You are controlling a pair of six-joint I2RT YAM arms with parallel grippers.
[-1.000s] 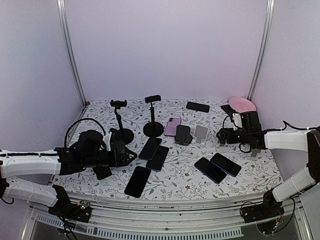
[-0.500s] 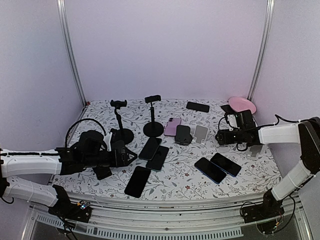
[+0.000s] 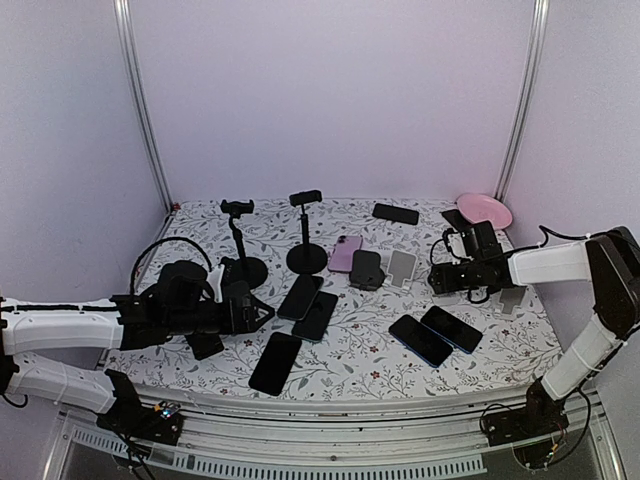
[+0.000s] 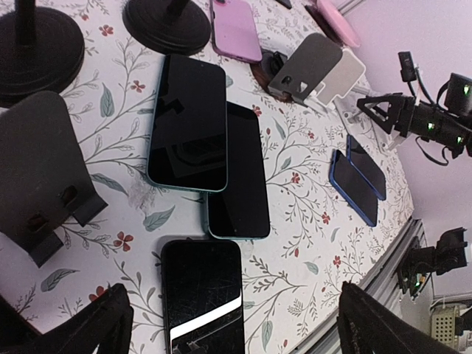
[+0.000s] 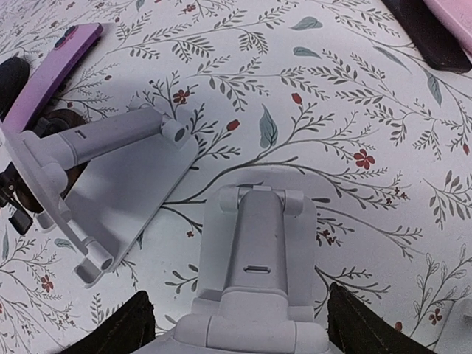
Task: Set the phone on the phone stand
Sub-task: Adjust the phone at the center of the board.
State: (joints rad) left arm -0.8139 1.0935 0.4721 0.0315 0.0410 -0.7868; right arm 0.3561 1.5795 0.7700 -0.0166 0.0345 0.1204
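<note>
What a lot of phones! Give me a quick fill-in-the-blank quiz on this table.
The plate at the far right corner is ____.
The right gripper straddles a ____ stand.
The left gripper hangs with its jaws ____.
Missing words: pink; white; open.

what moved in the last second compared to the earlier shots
The right gripper moved down, toward the floral table, and now straddles the white folding phone stand with its jaws apart, not gripping it. Nothing was picked up or released. The left gripper, open, and everything lying on the table stayed put.
</note>
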